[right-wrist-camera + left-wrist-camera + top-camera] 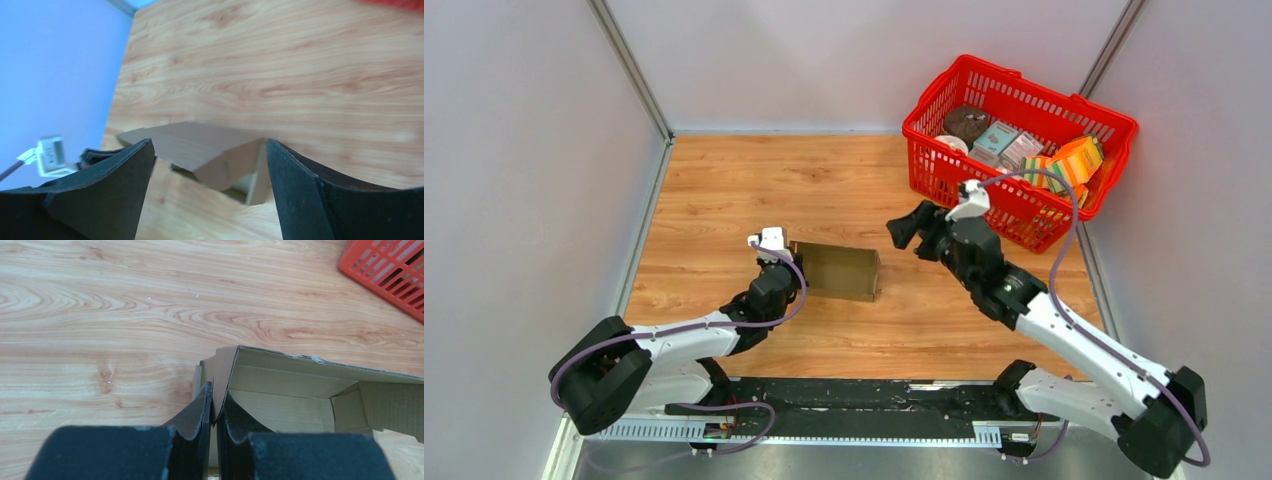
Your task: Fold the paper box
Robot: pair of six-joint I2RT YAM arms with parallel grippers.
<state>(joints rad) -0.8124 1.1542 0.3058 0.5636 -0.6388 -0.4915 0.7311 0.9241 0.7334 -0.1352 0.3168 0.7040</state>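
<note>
The paper box point(839, 268) lies at frame centre. The left gripper point(786, 262), nearly closed, pinches the box's left wall. The right gripper point(900, 231) stands wide open and empty. Anchor the box with the left; fold the flaps squarely with the right.

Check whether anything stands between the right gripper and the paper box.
Nothing visible does. The right gripper hangs open just off one end of the paper box, with only bare table between them. The left gripper pinches the opposite wall.
</note>
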